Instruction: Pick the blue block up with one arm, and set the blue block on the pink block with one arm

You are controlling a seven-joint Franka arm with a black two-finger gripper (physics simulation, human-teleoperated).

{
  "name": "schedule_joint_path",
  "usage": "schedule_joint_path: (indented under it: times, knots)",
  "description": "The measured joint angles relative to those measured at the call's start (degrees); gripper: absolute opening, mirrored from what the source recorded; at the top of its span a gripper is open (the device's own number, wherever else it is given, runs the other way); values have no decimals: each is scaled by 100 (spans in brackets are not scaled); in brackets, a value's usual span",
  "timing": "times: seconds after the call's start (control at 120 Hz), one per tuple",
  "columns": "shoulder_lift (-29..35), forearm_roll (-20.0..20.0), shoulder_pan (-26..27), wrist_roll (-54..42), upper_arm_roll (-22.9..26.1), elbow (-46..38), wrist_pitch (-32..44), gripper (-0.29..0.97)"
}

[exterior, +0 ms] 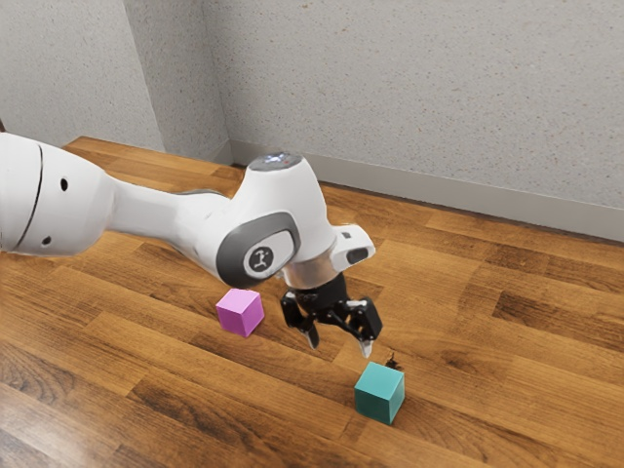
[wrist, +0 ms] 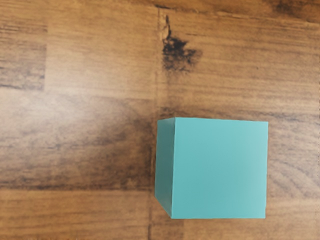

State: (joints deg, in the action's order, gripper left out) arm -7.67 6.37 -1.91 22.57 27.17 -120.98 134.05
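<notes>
A teal-blue block (exterior: 379, 392) rests on the wooden table toward the front right of the exterior view. In the wrist view the same block (wrist: 215, 168) shows from above, flat on the wood and off-centre under my hand. A pink block (exterior: 240, 312) sits on the table to the exterior view's left of my hand, just below the arm's elbow in the image. My gripper (exterior: 338, 341) hangs a little above the table between the two blocks, up and to the left of the teal-blue block. Its fingers stand open with nothing between them.
The wooden table (exterior: 507, 322) stretches bare around both blocks. A dark knot in the wood (wrist: 176, 50) lies just beyond the teal-blue block. A grey wall (exterior: 439, 88) with a baseboard runs along the back.
</notes>
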Motion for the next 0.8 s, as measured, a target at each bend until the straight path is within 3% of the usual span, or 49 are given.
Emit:
schedule_joint_path:
  times: [0.258,0.342,0.483,0.8]
  knots:
    - [-704,-26,517,939,-140,423,251,68]
    - [-1016,-488,1069,1216,-651,1041,-94,68]
    - [-1130,-1097,1239,1619,-803,1422,-736,68]
    - [-1632,-1274,1418,2218,-812,1679,-880,68]
